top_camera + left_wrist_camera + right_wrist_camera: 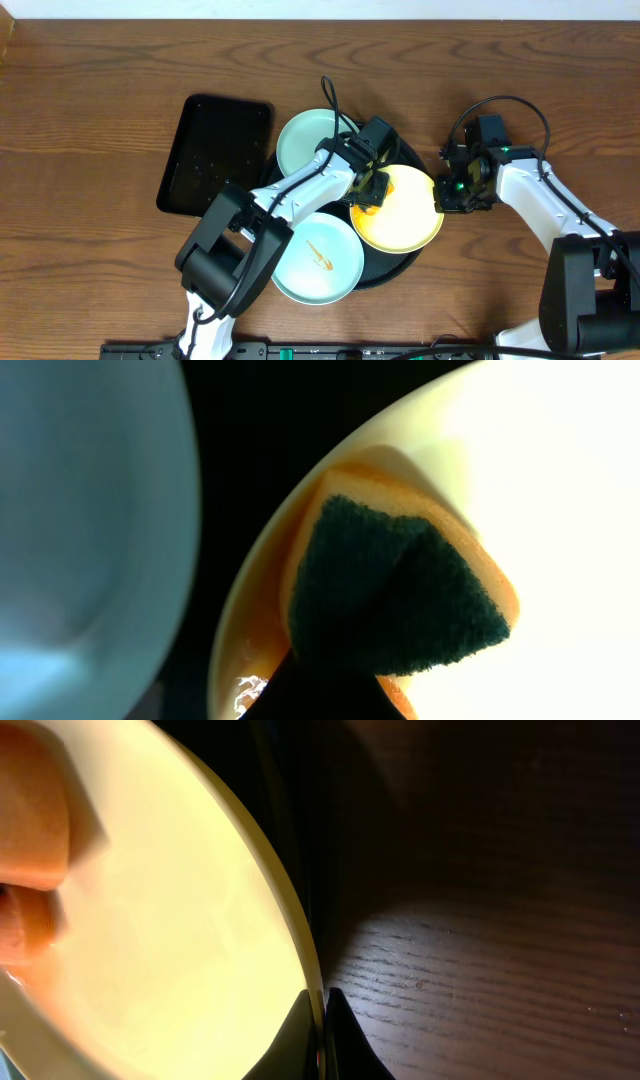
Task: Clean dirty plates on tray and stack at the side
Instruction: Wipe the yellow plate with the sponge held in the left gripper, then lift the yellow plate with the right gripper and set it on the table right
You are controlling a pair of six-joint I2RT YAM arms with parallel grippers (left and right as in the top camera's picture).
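Left hand (366, 193) presses sponge (400, 595) on yellow plate (408, 218); right hand (446, 196) pinches it.

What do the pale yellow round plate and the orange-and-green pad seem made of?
Pale yellow round plate: probably plastic, smooth with a soft sheen and thin rim. Orange-and-green pad: seemingly foam sponge with a dark green scouring layer, fuzzy.

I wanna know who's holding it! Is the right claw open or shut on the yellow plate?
Shut. In its wrist view the right gripper pinches the rim of the yellow plate, one fingertip on each side.
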